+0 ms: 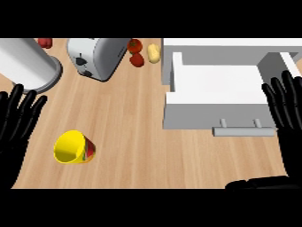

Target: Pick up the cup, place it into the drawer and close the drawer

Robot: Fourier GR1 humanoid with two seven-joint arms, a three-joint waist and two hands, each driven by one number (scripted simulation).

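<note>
cup (73,147) standing upright, mouth facing up, drawer (212,95) open

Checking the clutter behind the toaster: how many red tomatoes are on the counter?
2 clearly: one tomato by the toaster, a second just below it. A red thing at the top left may be another, mostly hidden.

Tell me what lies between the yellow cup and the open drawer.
Head view: only bare wooden counter lies between the yellow cup and the open white drawer.
</note>
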